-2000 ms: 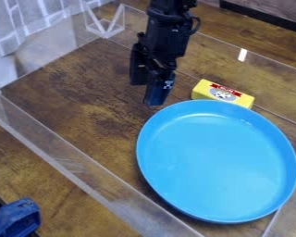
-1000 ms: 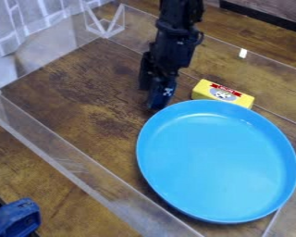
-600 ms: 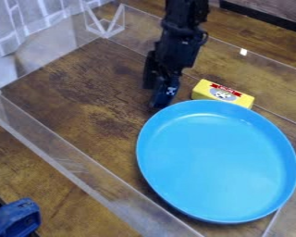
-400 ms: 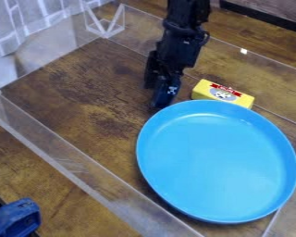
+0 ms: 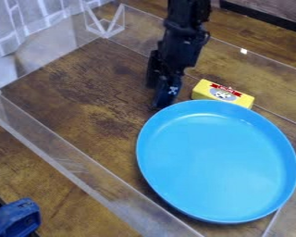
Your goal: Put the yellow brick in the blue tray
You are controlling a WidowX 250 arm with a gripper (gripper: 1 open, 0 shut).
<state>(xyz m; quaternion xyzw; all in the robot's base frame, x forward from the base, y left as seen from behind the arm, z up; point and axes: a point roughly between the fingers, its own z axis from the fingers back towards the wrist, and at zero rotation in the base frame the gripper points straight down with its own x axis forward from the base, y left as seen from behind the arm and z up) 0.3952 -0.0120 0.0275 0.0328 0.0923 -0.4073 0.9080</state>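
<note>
We've got the gripper (image 5: 165, 91) w/ jaws apart, low over the wood tabletop (image 5: 82, 91) & nothing gripped, just beside the yellow brick (image 5: 222, 93), which lies outside the blue tray (image 5: 217, 161), nr its rim on the gripper's side.

Black robot arm (image 5: 184, 35) — slender, jointed and glossy — pale glints along its links, dark bluish fingers (image 5: 165, 88)
</note>
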